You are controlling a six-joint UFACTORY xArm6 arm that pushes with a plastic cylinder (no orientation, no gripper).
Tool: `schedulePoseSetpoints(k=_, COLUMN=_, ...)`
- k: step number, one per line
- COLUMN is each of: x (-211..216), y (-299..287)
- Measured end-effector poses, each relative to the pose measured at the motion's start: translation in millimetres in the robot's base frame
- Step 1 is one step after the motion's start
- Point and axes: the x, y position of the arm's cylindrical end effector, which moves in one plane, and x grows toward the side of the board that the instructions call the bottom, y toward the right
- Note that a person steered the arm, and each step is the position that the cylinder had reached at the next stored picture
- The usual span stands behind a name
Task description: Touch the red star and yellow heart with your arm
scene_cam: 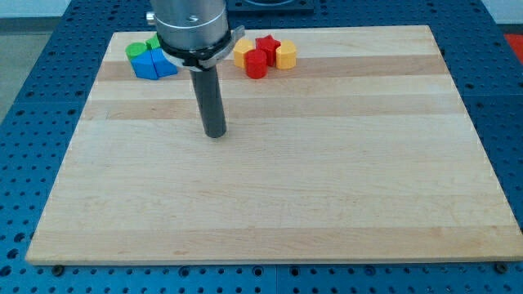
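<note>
Resting on the bare table (327,188), my tip (215,134), a plain rod with no hand, stands apart from the red star (267,45) and yellow heart (243,53) above.

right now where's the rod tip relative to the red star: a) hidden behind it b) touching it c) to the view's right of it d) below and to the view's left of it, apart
d: my tip rests on bare board, below and to the view's left of the red star, clearly apart.
</note>
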Motion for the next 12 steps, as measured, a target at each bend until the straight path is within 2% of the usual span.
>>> schedulePoseSetpoints(k=1, x=-42.8, y=109.2)
schedulePoseSetpoints(k=2, x=-83.7, y=166.7)
schedulePoseSetpoints(k=3, x=-109.2, y=163.1)
schedulePoseSetpoints(k=4, x=-163.3, y=150.9)
schedulePoseSetpoints(k=6, x=-230.5, y=132.9)
schedulePoseSetpoints(k=9, x=-226.5, y=120.2)
schedulePoseSetpoints(k=12, x=-193.7, y=96.6)
